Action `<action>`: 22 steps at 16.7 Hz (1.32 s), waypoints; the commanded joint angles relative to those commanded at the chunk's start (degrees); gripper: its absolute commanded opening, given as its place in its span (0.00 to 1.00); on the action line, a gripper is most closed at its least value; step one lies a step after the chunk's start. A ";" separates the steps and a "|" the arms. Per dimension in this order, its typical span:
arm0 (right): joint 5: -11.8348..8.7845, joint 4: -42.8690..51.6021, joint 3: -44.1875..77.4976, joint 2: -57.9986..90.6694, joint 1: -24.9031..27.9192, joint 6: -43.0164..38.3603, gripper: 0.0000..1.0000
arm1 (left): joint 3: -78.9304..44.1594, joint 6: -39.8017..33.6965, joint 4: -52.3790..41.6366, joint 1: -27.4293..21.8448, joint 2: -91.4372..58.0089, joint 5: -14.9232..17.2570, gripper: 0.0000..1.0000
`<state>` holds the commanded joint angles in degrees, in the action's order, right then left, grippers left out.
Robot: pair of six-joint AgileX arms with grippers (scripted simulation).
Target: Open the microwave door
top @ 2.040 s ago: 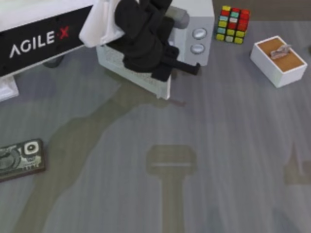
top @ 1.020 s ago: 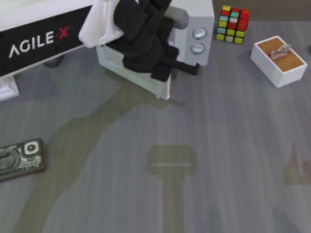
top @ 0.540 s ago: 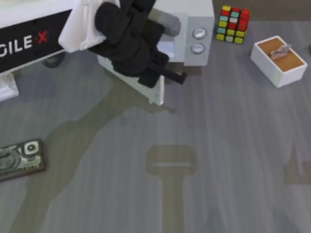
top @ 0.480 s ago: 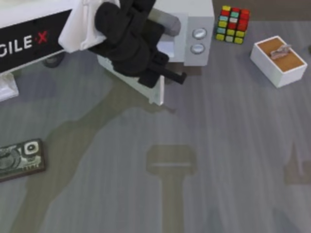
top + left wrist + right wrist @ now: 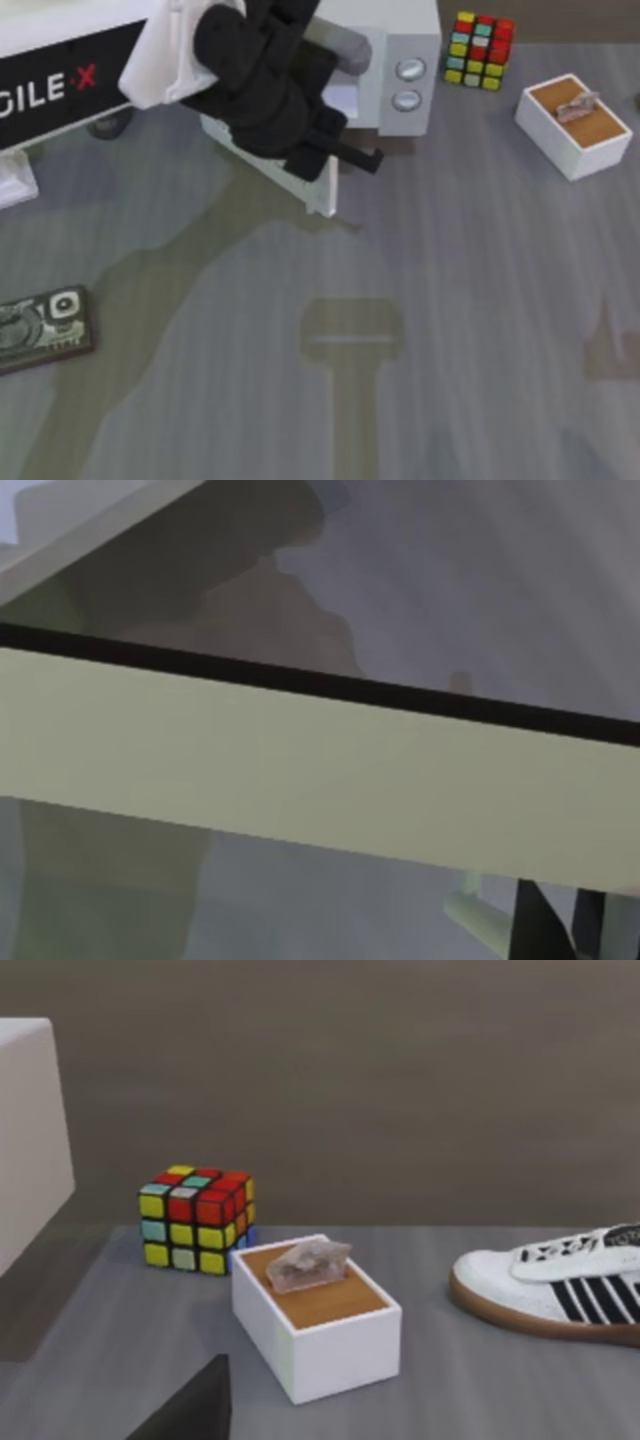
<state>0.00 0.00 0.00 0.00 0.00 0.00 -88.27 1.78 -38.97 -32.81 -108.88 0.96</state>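
Observation:
The white microwave (image 5: 400, 40) stands at the table's back centre, its two silver knobs facing front. The microwave door (image 5: 320, 192) is swung out to the front left, and its pale edge (image 5: 300, 760) fills the left wrist view. My left gripper (image 5: 352, 155) reaches over the door's free end and is open against the door's edge, black fingers (image 5: 540, 930) beside it. The door's window is hidden under the arm. My right arm is parked out of the top view; a dark part of the right gripper (image 5: 195, 1410) shows low in its wrist view.
A Rubik's cube (image 5: 478, 50) sits just right of the microwave. A white box with a wooden top (image 5: 573, 125) stands at the right edge, and a white striped shoe (image 5: 550, 1280) lies beyond it. A dark flat device (image 5: 45, 328) lies at the left edge.
Over two seconds my left arm has drawn leftward and the door has swung farther open. In the last half second nothing has visibly moved.

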 joint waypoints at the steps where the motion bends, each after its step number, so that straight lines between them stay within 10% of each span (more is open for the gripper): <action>1: 0.00 0.00 0.00 0.00 0.00 0.00 1.00 | 0.00 0.00 0.00 0.00 0.00 0.00 0.00; 22: 0.00 0.00 0.00 0.00 0.00 0.00 1.00 | 3.46 5.92 0.47 1.91 2.70 3.53 0.00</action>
<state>0.00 0.00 0.00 0.00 0.00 0.00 -84.81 7.70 -38.50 -30.90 -106.18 4.48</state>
